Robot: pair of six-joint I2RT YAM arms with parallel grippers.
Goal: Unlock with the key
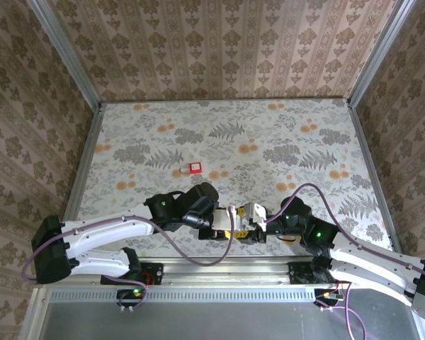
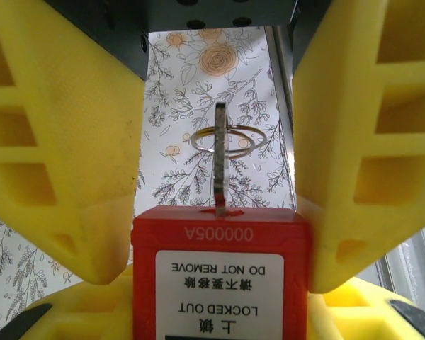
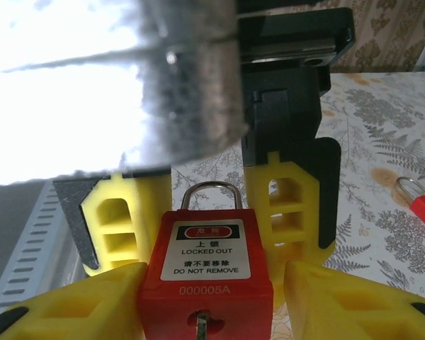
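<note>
Floral-patterned counter (image 1: 283, 142) | red plastic safety padlock (image 2: 219, 273) pinched by left jaws, flanked by right jaws — grip unclear | flat metal key (image 2: 220, 159) seated in keyhole | turning remains — shackle closed

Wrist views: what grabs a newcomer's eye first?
A red padlock labelled LOCKED OUT, DO NOT REMOVE sits low and centred in both wrist views between yellow fingers, a key with its ring in the keyhole. From above, both arms meet over it at the table's near edge; a second padlock lies farther out.
</note>
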